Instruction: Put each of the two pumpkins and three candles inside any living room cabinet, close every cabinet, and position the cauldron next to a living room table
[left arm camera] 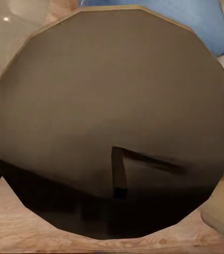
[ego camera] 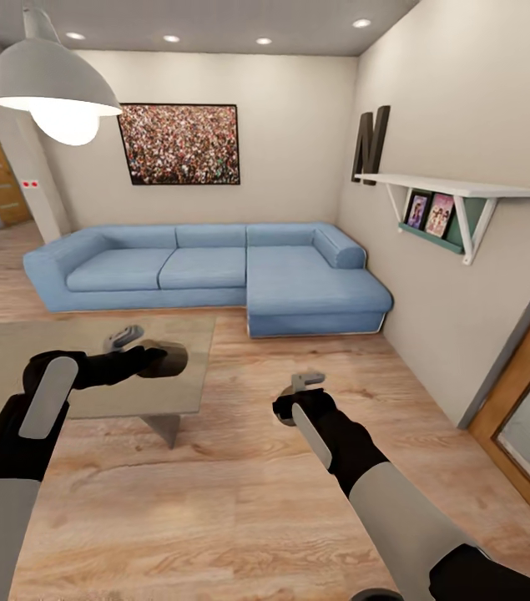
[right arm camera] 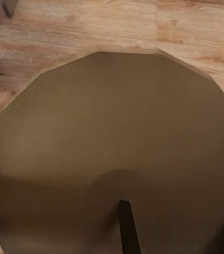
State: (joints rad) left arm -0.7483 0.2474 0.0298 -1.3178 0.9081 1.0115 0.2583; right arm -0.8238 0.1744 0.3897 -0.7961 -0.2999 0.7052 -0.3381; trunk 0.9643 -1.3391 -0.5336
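Left gripper [ego camera: 124, 337]: black fingers on a black wrist and black forearm with a grey panel. It hangs above the right part of the table, near its right edge. How far its jaws stand apart I cannot tell.

Right gripper [ego camera: 306, 381]: same black fingers, black wrist, white upper sleeve. It hangs over bare floor, to the right of the table and apart from it. Jaw width cannot be told.

Dark brownish many-sided round shape [left arm camera: 112, 121]: smooth, opaque, close before the left wrist camera. A like shape [right arm camera: 112, 153] stands before the right wrist camera. What it is cannot be told.

Low rectangular table with a smoky glass top [ego camera: 14, 367]: flat, glossy, on an angular grey leg.

Light wooden plank floor [ego camera: 239, 501]: matte, with visible grain.

Pale blue L-shaped fabric sofa [ego camera: 214, 271]: soft cushions, set into the room's far right corner, beyond the table's far edge.

Dark-framed speckled picture [ego camera: 179, 143]: on the cream back wall above the sofa.

White dome pendant lamp [ego camera: 52, 83]: lit, upper left.

White bracket wall shelf [ego camera: 456, 188]: on the right wall, with two small framed photographs [ego camera: 430, 213] beneath its top board.

Dark letter N [ego camera: 371, 143]: standing at the shelf's far end.

Brown wooden door frame [ego camera: 519, 384]: right edge.
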